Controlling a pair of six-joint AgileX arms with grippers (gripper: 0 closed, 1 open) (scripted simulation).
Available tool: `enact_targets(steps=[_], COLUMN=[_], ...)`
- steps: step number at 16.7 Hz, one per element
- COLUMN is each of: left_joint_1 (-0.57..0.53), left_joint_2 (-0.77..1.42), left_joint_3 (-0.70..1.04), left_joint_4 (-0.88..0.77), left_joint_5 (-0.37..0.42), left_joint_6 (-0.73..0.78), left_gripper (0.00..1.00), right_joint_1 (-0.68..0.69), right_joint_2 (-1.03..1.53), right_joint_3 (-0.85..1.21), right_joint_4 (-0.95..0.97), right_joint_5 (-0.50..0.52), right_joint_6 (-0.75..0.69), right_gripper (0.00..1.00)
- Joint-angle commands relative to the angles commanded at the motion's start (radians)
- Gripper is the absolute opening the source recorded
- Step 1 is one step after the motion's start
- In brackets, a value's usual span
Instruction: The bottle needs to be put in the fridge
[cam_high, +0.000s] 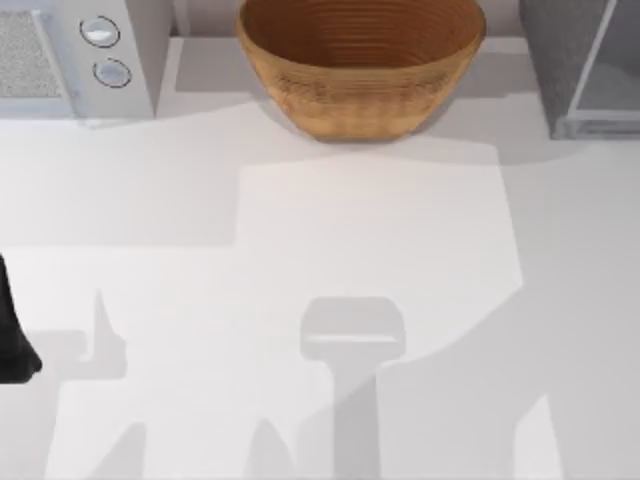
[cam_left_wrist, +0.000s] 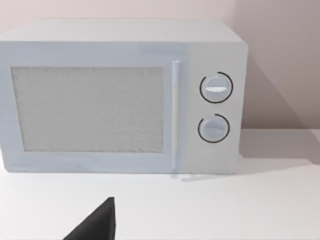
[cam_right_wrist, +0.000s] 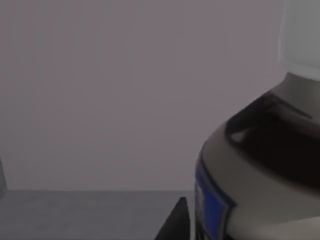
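The bottle (cam_right_wrist: 260, 165) looms very close in the right wrist view, upright, with a white cap, dark neck and a blue-edged label. One dark fingertip (cam_right_wrist: 175, 222) of my right gripper rests against its side, so the gripper looks shut on it. Behind the bottle stand a plain grey wall and a grey floor, which look like the inside of the fridge (cam_right_wrist: 100, 100). In the top view the grey fridge (cam_high: 575, 60) stands at the back right corner. My left arm (cam_high: 12, 340) is parked at the table's left edge.
A white microwave (cam_high: 80, 50) with two round knobs stands at the back left, and it faces the left wrist camera (cam_left_wrist: 120, 100). A large wicker basket (cam_high: 360, 60) sits at the back middle. The white tabletop (cam_high: 360, 260) stretches out in front.
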Motion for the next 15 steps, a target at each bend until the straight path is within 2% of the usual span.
enact_targets(steps=[13, 15], left_joint_1=[0.000, 0.000], left_joint_2=[0.000, 0.000], left_joint_3=[0.000, 0.000], left_joint_4=[0.000, 0.000], left_joint_5=[0.000, 0.000], left_joint_6=[0.000, 0.000], left_gripper=[1.00, 1.00], right_joint_1=[0.000, 0.000], right_joint_2=[0.000, 0.000], right_joint_3=[0.000, 0.000], right_joint_4=[0.000, 0.000], right_joint_5=[0.000, 0.000], right_joint_6=[0.000, 0.000], right_gripper=[0.98, 1.00])
